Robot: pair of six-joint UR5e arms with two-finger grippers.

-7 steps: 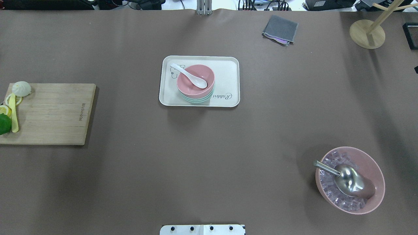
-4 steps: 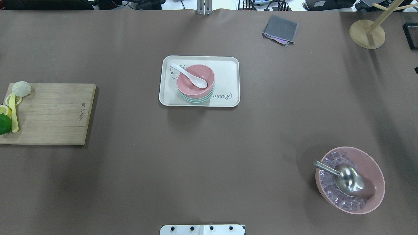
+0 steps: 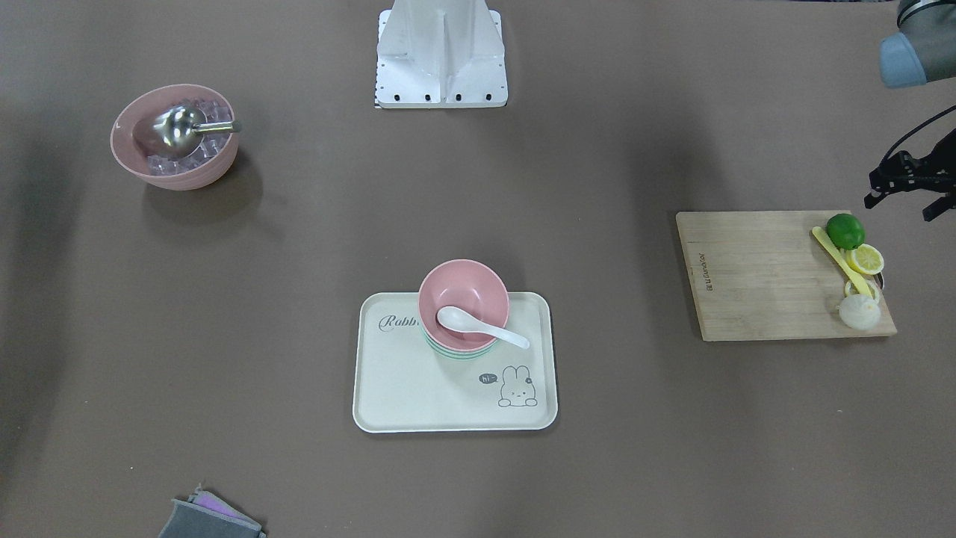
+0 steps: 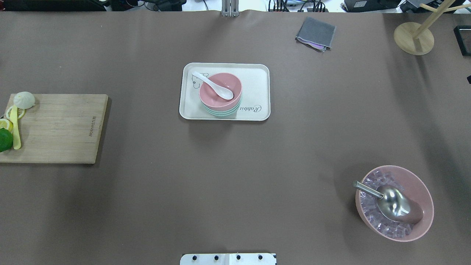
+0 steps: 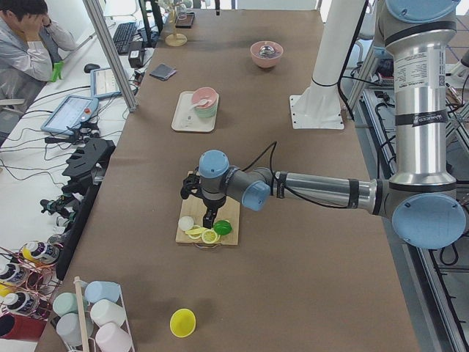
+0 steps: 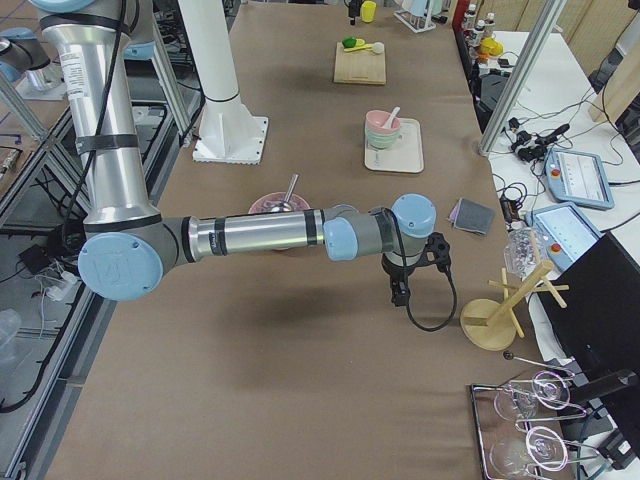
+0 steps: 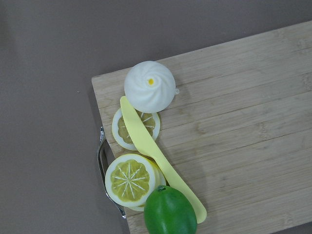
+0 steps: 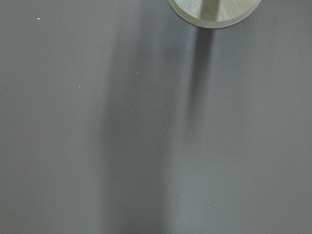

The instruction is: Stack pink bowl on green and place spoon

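In the front-facing view I saw the brown table (image 3: pixel 299 246) carrying a cream tray (image 3: pixel 403 396), with the pink bowl (image 3: pixel 464 288) nested in the green bowl (image 3: pixel 457 353) on it. The white spoon (image 3: pixel 478 326) lay in the pink bowl, its long axis diagonal and its handle over the rim toward the rabbit print.

Overhead, the handle pointed at the tray's far-left corner.

From the left end, a lab bench with an operator (image 5: pixel 26 29) flanked the table. The left gripper (image 5: pixel 208 218) hung over the cutting board (image 5: pixel 231 209); it was fully open.

From the right end, the right gripper (image 6: pixel 400 295) hung above the table near a wooden stand (image 6: pixel 500 320), also fully open.

The left wrist camera showed a lime (image 7: pixel 170 212), lemon slices (image 7: pixel 130 178) and a yellow knife (image 7: pixel 156 156).

The right wrist camera showed only the table and the stand's base.
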